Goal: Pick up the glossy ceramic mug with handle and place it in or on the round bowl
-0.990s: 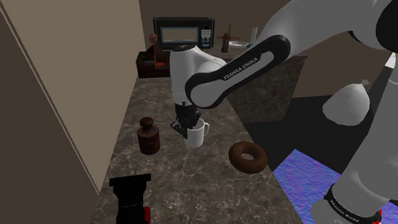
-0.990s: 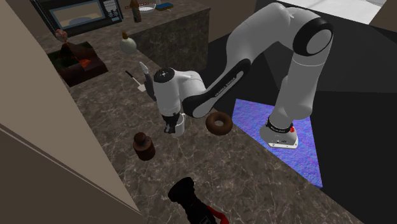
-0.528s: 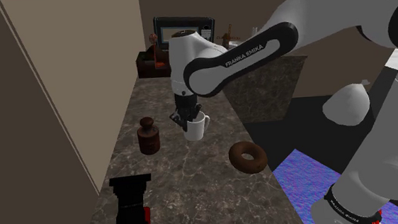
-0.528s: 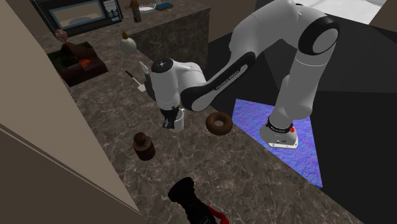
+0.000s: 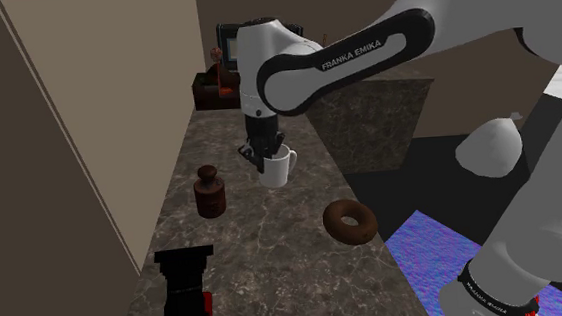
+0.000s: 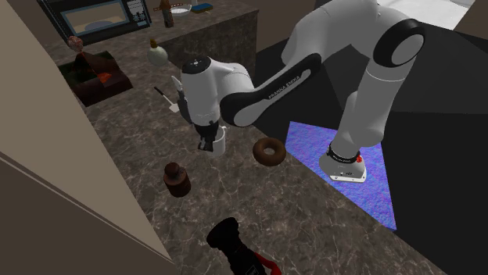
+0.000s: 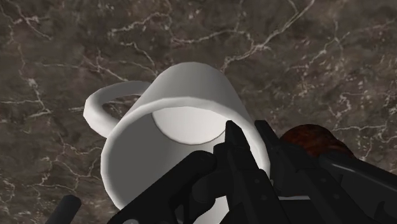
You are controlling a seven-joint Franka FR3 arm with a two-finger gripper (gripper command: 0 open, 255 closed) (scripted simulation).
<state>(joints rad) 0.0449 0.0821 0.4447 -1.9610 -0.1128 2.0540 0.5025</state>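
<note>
1. Centrally, one white robot arm [image 5: 343, 63] reaches over a dark marbled desk [image 5: 275, 253]. Its black end effector [image 5: 266, 155] is clamped on the rim of one white mug [image 5: 279, 169].
2. The mug hangs from the end effector over the middle of the desk. Whether its base clears the surface cannot be told.
3. Three other things sit around it on the desk:
   - One squat brown jar [image 5: 209, 191] stands just to the shoulder view's left of the mug.
   - One round brown donut sits apart from the mug near the desk's edge.
   - One black-and-red object [image 5: 182, 283] sits at the near end.
4. One microwave [image 5: 260, 43] stands at the far end.
5. The second exterior view looks down from higher up. It lays out one small pale bottle [image 6: 157, 53] and one white utensil [image 6: 168, 100] beyond the mug. It also shows the arm's base on one blue mat [image 6: 367, 187].
6. The wrist view looks into the mug's open mouth and shows its single handle [image 7: 102, 108]. One finger [image 7: 236, 159] sits inside the cup and the other outside, with the wall pinched between them. A reddish-brown rounded thing [image 7: 315, 140] peeks from behind the fingers.
</note>
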